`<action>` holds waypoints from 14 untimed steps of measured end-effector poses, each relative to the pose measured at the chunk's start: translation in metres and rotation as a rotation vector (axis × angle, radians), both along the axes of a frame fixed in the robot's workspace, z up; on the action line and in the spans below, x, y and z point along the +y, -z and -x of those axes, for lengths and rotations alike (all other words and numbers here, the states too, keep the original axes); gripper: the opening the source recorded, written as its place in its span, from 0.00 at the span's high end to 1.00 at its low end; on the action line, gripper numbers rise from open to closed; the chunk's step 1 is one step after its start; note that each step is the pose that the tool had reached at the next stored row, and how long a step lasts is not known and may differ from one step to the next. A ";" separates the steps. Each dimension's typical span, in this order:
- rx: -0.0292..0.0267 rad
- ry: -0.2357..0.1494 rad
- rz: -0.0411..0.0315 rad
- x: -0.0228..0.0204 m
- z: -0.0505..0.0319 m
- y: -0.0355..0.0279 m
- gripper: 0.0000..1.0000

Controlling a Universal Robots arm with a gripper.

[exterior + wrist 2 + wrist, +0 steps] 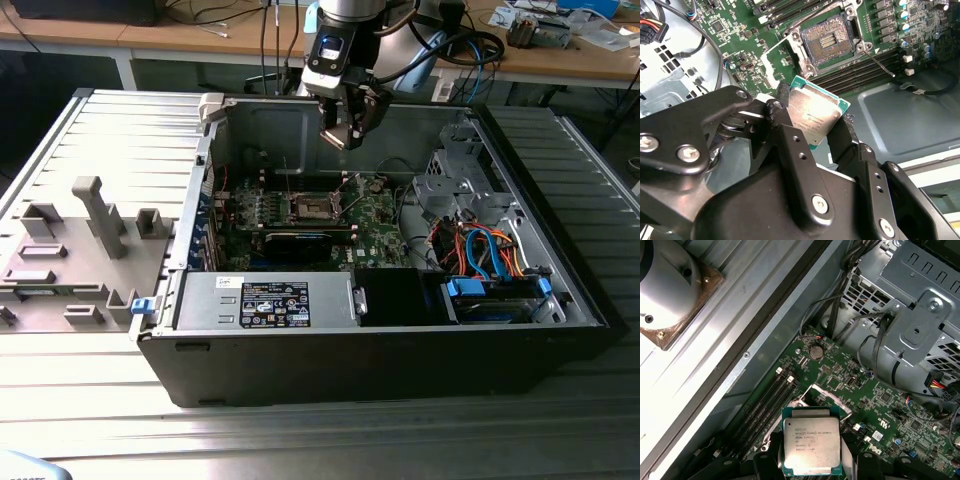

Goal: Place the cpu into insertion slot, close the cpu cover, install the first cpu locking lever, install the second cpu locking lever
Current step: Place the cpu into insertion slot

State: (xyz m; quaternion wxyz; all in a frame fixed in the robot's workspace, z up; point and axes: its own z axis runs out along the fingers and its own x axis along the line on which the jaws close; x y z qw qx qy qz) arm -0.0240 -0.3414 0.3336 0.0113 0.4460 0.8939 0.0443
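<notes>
My gripper (812,125) hangs above the open computer case, shut on the cpu (814,114), a flat square chip with a dull silver top. Its black fingers (779,120) clamp two opposite edges of the chip. In the first wrist view the cpu (811,445) sits level between the fingers, above the green motherboard (875,405). The insertion slot (827,42) lies bare below and a little off from the chip, its dark centre and silvery rim exposed. The cpu cover (831,397) looks raised beside the slot. A thin locking lever (881,63) sticks out loose. In the exterior view the gripper (345,135) hovers over the slot (312,207).
Long memory slots (860,70) run beside the socket. A black expansion card (300,240) lies in front of it. The drive cage (460,175) and coloured cables (480,250) fill the exterior view's right of the case. A grey fixture tray (70,250) sits outside on the left.
</notes>
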 end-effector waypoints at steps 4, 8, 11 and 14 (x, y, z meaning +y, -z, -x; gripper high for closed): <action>-0.0001 0.003 0.0000 0.0000 0.0000 0.0000 0.45; 0.0000 0.004 0.0000 0.0000 0.0000 0.0000 0.45; 0.0000 0.006 0.0000 0.0000 0.0000 0.0000 0.45; -0.0001 0.006 0.0002 0.0030 -0.0049 0.0000 0.45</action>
